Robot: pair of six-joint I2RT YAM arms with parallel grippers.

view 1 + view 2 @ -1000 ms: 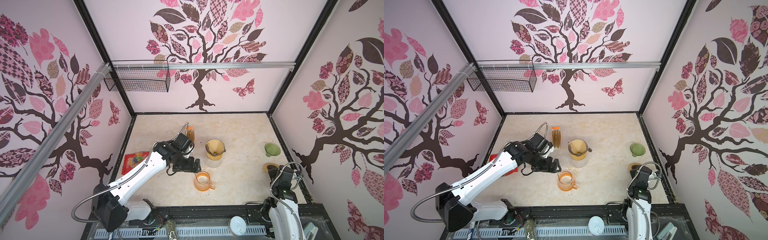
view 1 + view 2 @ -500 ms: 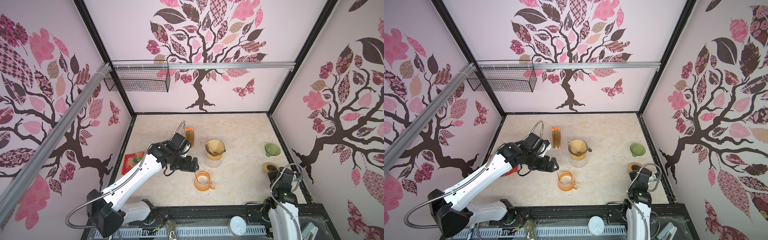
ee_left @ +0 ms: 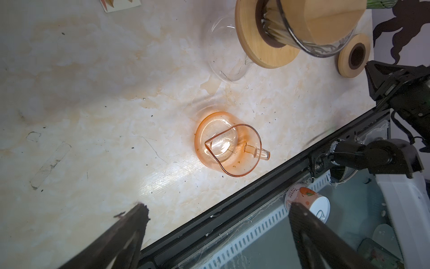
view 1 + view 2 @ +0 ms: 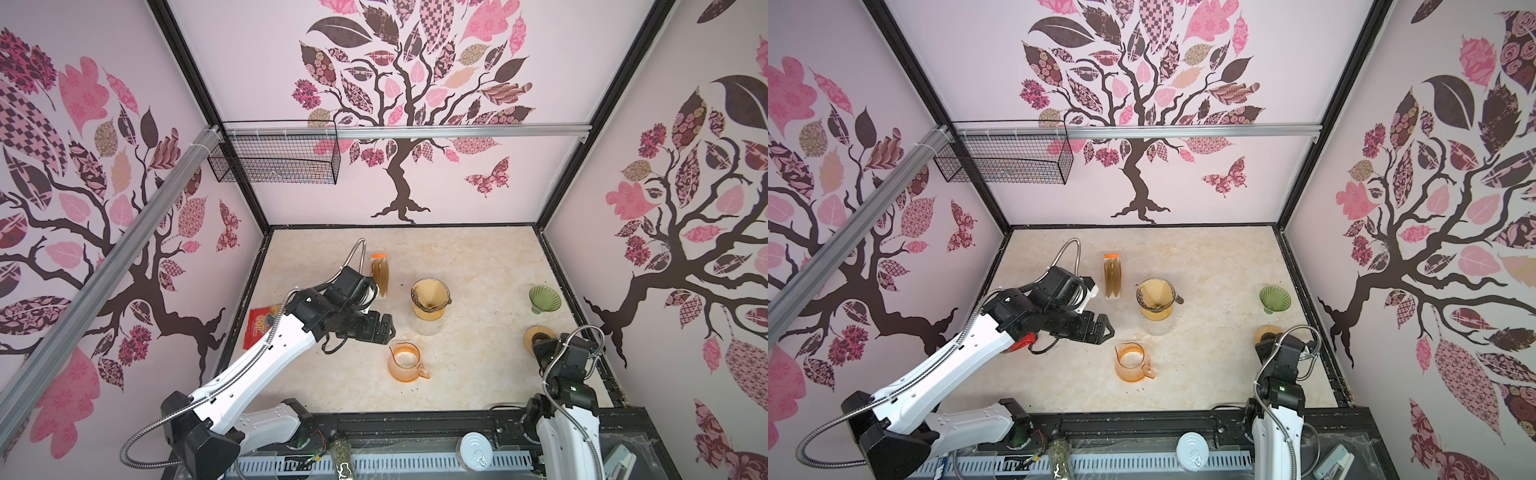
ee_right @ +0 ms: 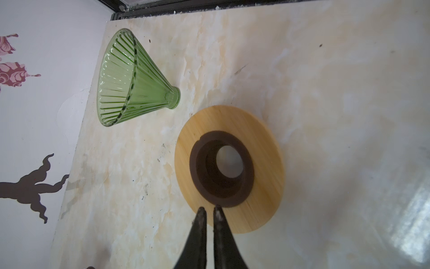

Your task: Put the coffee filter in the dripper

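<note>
Tan paper coffee filter (image 4: 428,292) sits in the clear glass dripper (image 4: 429,312): seemingly done. Left end effector (image 4: 388,329) wide, right end effector (image 5: 209,209) narrow, both empty.

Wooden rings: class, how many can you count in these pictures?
2. One wooden ring lies flat on the table by the right claw; a second wooden ring sits beneath the clear dripper on the glass carafe. More could hide behind the left arm.

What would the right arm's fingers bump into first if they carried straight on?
Probably the wooden ring lying flat on the table: the shut right fingers point at its near edge. How far above it is unclear.
</note>
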